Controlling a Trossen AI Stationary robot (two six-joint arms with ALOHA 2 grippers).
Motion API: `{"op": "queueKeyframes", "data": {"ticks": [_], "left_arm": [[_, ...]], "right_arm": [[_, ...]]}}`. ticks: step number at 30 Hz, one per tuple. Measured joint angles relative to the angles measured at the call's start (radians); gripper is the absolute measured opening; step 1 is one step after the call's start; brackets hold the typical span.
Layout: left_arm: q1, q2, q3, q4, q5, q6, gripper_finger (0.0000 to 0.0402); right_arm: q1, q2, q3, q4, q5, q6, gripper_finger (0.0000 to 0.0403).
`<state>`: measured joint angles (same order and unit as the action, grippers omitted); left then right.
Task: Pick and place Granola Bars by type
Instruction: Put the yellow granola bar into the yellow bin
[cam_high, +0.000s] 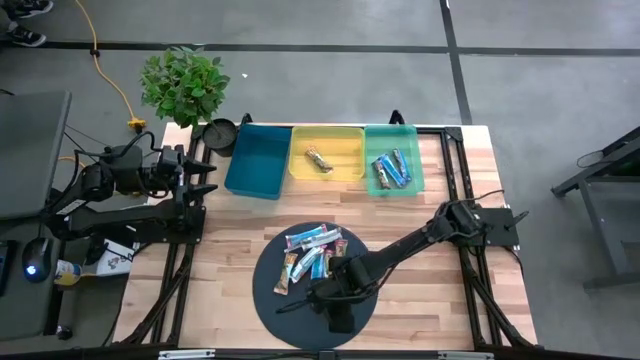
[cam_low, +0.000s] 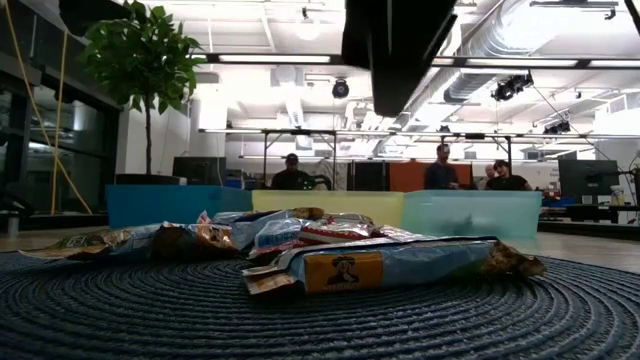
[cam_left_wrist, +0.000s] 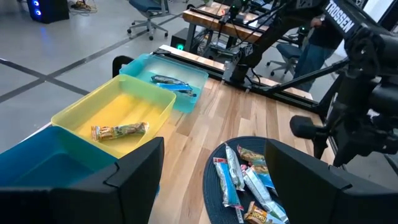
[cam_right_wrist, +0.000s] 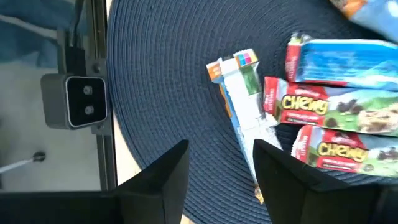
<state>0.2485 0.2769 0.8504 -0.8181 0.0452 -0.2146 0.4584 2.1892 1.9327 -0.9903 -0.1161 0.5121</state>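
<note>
Several granola bars (cam_high: 312, 252) in blue, white and brown wrappers lie in a loose heap on a round dark woven mat (cam_high: 268, 300) at the table's near middle. My right gripper (cam_right_wrist: 221, 171) hovers open over the mat's near part, pointing steeply down. A white-and-blue bar (cam_right_wrist: 244, 102) lies just beyond its fingertips, one end running under a finger in the wrist view. In the low view the gripper (cam_low: 395, 50) hangs well above the heap (cam_low: 330, 250). My left gripper (cam_left_wrist: 211, 180) waits open at the table's left edge, beside the blue bin.
Three bins stand in a row at the far edge: blue (cam_high: 258, 160), yellow (cam_high: 345, 150) holding one brown bar (cam_high: 319, 160), and teal (cam_high: 410, 145) holding blue bars (cam_high: 391, 170). A potted plant (cam_high: 183, 85) stands at the far left corner. A small camera (cam_right_wrist: 84, 99) sits at the near edge.
</note>
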Motion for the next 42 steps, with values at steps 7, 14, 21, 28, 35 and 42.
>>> {"op": "queueKeyframes", "data": {"ticks": [7, 14, 21, 28, 35, 42], "left_arm": [[0.000, 0.000, 0.000, 0.000, 0.000, 0.000, 0.0273], [0.000, 0.000, 0.000, 0.000, 0.000, 0.000, 0.0273], [0.000, 0.000, 0.000, 0.000, 0.000, 0.000, 0.0273], [0.000, 0.000, 0.000, 0.000, 0.000, 0.000, 0.0273], [0.000, 0.000, 0.000, 0.000, 0.000, 0.008, 0.0273], [0.000, 0.000, 0.000, 0.000, 0.000, 0.008, 0.0273]], "right_arm": [[-0.015, 0.049, 0.000, 0.031, -0.051, -0.024, 0.0188], [-0.028, 0.064, 0.000, 0.020, 0.011, -0.071, 0.0230], [-0.013, 0.066, 0.000, 0.014, 0.137, -0.197, 0.0232], [0.027, 0.072, -0.027, -0.018, 0.188, -0.235, 0.0232], [0.045, 0.073, -0.143, 0.000, 0.168, -0.189, 0.0232], [0.045, 0.072, -0.179, 0.065, 0.166, -0.172, 0.0232]]}}
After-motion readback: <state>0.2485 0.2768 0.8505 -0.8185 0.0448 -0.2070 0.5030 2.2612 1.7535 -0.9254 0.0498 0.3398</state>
